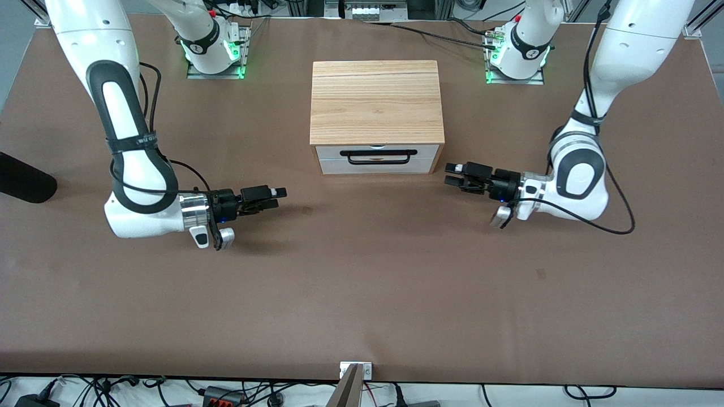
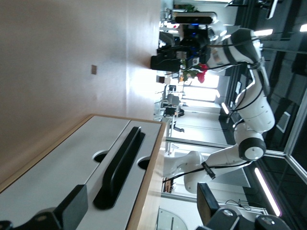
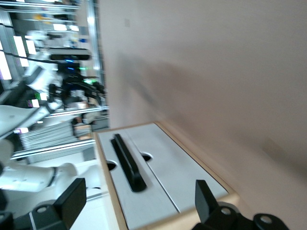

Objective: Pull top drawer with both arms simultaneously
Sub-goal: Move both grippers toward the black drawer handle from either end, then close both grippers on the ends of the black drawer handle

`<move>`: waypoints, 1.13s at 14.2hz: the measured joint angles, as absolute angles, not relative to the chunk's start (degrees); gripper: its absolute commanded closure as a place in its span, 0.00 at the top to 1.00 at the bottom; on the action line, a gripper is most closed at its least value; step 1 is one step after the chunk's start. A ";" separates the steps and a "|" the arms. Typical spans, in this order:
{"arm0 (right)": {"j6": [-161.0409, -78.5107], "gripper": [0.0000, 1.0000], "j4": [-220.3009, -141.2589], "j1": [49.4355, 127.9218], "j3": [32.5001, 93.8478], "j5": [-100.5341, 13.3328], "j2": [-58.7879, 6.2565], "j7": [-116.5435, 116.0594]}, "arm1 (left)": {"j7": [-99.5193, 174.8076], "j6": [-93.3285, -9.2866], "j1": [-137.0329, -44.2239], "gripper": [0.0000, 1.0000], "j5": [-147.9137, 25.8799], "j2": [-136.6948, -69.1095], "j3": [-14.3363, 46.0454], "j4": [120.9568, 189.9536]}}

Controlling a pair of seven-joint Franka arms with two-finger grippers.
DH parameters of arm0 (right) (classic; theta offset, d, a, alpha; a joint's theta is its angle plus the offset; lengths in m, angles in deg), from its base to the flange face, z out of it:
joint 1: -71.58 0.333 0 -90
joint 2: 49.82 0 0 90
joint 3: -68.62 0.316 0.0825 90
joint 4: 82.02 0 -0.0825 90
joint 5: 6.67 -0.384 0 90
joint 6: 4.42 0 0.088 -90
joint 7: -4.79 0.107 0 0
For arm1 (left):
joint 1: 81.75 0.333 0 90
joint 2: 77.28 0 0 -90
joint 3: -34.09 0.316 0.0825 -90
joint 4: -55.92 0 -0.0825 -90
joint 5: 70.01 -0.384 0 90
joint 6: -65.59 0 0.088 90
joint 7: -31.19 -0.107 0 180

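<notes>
The cabinet [image 1: 376,102] has a light-wood top and two white fronts. The top drawer [image 1: 339,151] is shut, and its black bar handle [image 1: 378,156] is free. My left gripper [image 1: 451,174] is open and empty, well above the table just off the cabinet's corner at the left arm's end. My right gripper [image 1: 279,194] is open and empty over the table, farther off toward the right arm's end. The left wrist view shows the handle [image 2: 120,167] between my open fingers [image 2: 72,206]. The right wrist view shows the handle [image 3: 127,163] and the top drawer [image 3: 122,191].
A black rounded object [image 1: 22,178] lies at the table's edge at the right arm's end. A small metal bracket [image 1: 356,370] sits at the table edge nearest the front camera. Brown table surface [image 1: 362,271] stretches in front of the cabinet.
</notes>
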State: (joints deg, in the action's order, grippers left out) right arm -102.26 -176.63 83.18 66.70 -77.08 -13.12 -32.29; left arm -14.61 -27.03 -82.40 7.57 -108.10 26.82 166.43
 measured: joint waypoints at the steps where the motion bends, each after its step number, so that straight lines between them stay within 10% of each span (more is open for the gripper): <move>1: -102.02 1.00 -176.65 84.06 66.73 -80.69 -12.15 -34.89 | -15.03 -27.14 -83.63 1.00 9.18 -108.24 26.75 166.43; 6: -101.86 1.00 -177.56 91.60 66.87 -96.09 -7.81 -42.83 | -27.46 -27.47 -87.18 0.97 18.01 -112.45 26.41 168.96; 16: -100.11 0.91 -185.05 93.32 70.23 -98.18 -6.74 -50.25 | -36.08 -28.89 -90.51 0.47 23.09 -114.73 26.12 174.71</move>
